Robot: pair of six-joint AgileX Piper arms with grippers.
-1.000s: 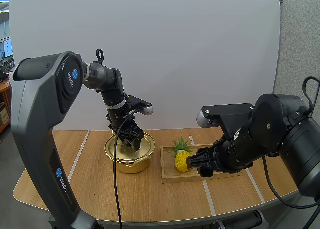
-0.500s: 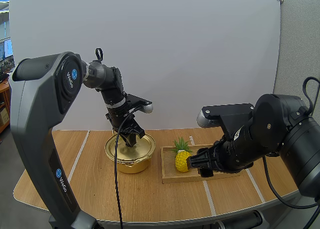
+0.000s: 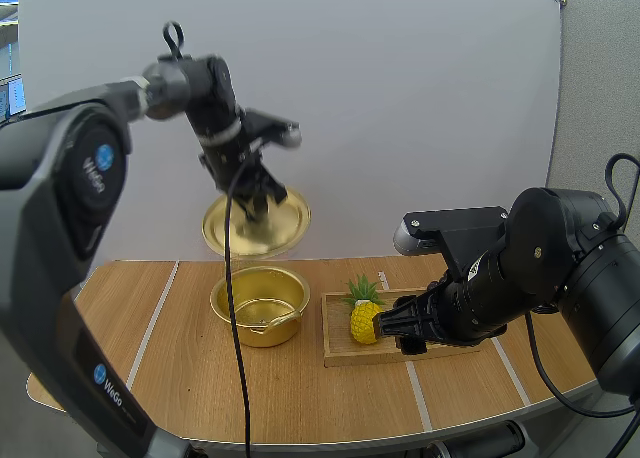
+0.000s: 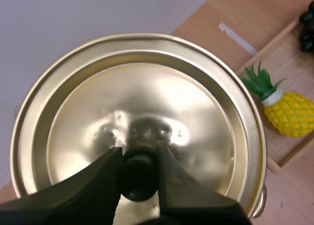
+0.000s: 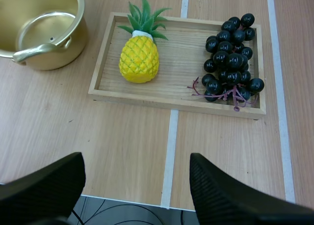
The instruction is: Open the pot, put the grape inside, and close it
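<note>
my left gripper [image 3: 262,200] hangs high above the table [image 3: 190,378], pinching the gold lid [image 3: 250,233] from its top. the lid tilts in the air, well clear of the pot [image 3: 262,333] below it. the pot stands open on the wood, just beside the wooden tray [image 3: 370,356]. a yellow pineapple [image 3: 364,321] stands at the tray's end nearest the pot, and my right gripper [image 3: 388,326] hangs well above the table, in front of the tray.
</note>
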